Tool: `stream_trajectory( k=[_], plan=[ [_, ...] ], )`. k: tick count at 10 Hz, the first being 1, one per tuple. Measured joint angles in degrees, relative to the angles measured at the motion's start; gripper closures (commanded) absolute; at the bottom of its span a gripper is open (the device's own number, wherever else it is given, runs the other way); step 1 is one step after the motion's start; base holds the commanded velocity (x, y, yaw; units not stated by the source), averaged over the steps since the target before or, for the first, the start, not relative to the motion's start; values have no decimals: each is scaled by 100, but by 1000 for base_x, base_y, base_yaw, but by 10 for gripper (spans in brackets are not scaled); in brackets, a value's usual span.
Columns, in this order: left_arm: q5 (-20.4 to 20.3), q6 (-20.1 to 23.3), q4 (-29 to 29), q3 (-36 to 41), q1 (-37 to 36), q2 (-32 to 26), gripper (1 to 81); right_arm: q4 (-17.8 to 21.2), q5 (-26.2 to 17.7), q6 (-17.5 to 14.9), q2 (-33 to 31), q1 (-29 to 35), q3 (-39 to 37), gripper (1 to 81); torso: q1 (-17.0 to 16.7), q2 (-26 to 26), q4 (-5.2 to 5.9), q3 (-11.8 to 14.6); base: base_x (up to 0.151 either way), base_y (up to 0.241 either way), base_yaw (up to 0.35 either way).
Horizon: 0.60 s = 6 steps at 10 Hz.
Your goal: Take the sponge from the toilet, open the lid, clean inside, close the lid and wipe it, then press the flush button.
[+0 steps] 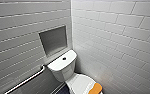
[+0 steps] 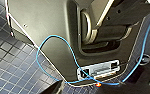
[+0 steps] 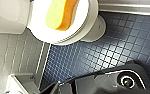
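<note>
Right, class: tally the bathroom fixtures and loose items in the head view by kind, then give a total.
Toilet: 1
Flush button: 1
Sponge: 1
Grab rail: 1
Wall niche: 1
Total: 5

White tiled walls (image 1: 116, 37) hold a niche (image 1: 53, 40) and rail (image 1: 26, 80) above blue mosaic floor (image 3: 111, 50).

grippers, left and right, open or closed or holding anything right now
Left gripper: cannot be told.
Right gripper: cannot be told; the sponge lies on the lid, not held.
</note>
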State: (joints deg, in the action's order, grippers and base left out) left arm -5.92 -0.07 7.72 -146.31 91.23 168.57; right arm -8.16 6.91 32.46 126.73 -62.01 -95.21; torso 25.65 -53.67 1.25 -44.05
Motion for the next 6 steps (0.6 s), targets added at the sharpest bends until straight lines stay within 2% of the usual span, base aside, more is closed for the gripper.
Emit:
stream_trajectory(
  k=[4,6],
  plan=[
    [-16,-9,0,-7,112,128,10,24,-88,157,457,322,-549,10,501,-798,0,-44,0,0,0],
    [-2,-9,2,0,304,318,10,44,-83,352,533,468,-647,10,708,-1132,0,-317,0,0,0]
  ],
)
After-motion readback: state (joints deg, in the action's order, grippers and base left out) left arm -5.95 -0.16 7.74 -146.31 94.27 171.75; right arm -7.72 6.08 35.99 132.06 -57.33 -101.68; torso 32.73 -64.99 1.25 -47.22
